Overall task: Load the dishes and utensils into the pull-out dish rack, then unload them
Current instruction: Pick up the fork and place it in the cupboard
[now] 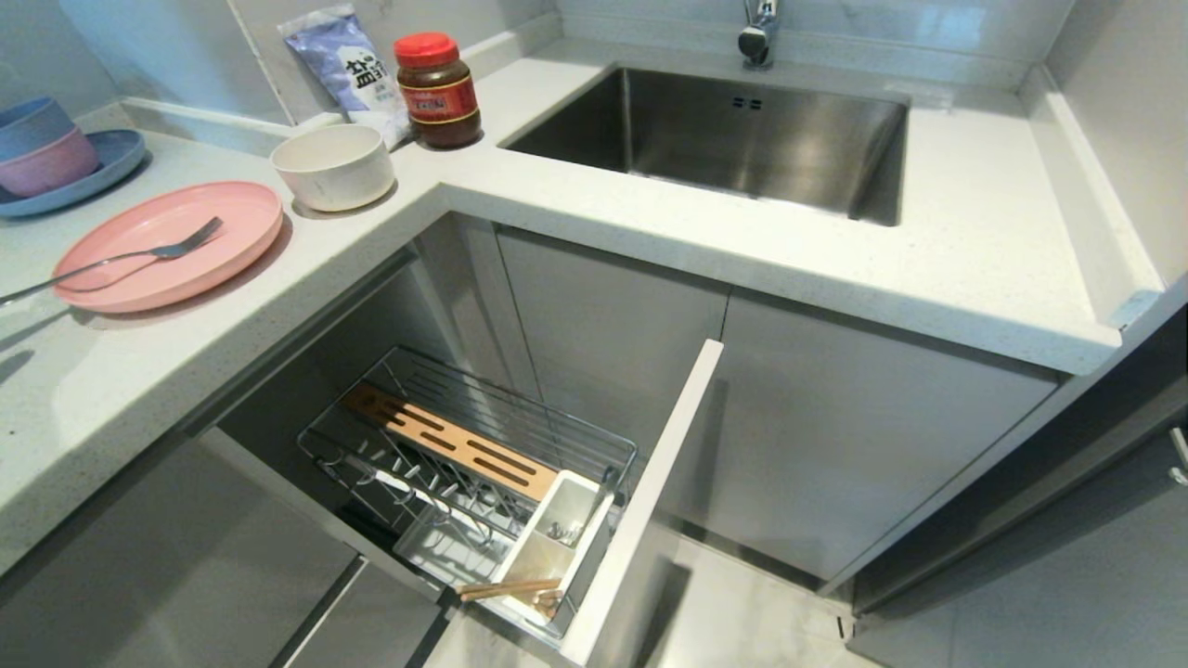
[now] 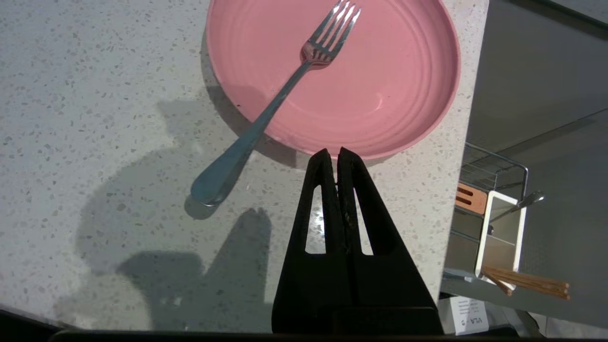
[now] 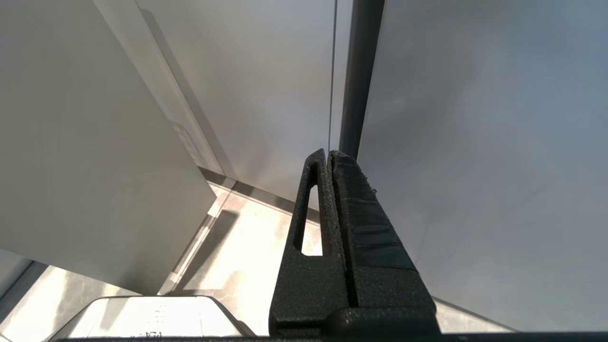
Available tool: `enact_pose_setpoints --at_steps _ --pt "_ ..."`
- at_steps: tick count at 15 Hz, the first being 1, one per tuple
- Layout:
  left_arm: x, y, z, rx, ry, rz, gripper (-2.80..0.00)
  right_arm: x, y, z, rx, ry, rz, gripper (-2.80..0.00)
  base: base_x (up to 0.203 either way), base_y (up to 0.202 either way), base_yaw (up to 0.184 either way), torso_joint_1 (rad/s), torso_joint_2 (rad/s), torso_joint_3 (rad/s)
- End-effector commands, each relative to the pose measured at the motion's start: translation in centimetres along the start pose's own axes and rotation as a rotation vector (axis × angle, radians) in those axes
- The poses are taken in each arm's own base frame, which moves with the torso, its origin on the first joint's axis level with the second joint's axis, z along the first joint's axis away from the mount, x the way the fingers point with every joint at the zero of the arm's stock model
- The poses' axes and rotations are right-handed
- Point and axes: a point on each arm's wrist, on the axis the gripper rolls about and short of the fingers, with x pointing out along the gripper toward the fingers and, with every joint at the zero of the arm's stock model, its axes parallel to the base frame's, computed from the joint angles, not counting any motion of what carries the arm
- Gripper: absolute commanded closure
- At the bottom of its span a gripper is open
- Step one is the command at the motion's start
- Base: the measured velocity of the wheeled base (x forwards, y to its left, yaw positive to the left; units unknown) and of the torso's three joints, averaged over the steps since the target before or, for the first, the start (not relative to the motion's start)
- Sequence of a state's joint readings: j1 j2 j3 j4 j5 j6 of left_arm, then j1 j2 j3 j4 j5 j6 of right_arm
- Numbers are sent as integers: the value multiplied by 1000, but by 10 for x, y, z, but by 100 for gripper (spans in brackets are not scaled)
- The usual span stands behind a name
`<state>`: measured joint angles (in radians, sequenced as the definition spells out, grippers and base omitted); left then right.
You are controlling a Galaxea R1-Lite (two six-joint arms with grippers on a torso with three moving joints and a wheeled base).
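Hovering over the countertop, the left gripper points clenched and empty at the pink plate's near rim; the fork lies across that plate, handle overhanging beside the fingertips.

The left pincer is matte black, built of two long wedge-shaped fingers that widen from narrow rounded tips to a broad common base. Each finger is pierced by a tall slot-like window, triangular toward the tip and squared off at the bottom. The inner faces look slightly rough and scuffed. The right pincer has the same black, grainy plastic body; one of its fingers shows the same elongated window, while the other presents a solid side with faint ribbed steps across it. Both rise from a dark, rounded mounting block at the wrist.
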<state>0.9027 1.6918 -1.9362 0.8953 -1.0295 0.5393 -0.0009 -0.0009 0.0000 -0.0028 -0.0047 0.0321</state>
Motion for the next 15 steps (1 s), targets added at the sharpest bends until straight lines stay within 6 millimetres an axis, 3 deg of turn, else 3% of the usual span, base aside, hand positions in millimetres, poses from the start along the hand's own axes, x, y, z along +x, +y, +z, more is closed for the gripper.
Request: enact_pose_setpoints --at_steps 1,8,15 --pt "6 16 -9 -18 11 -5 0 0 0 0 0 -2 -1 0 0 0 0 0 0 0" --pt "23 34 -17 -27 -19 -82 0 0 0 0 0 -1 -1 0 0 0 0 0 0 0" --pt "53 30 -18 -39 3 -177 0 0 0 0 0 -1 -1 0 0 0 0 0 0 0"
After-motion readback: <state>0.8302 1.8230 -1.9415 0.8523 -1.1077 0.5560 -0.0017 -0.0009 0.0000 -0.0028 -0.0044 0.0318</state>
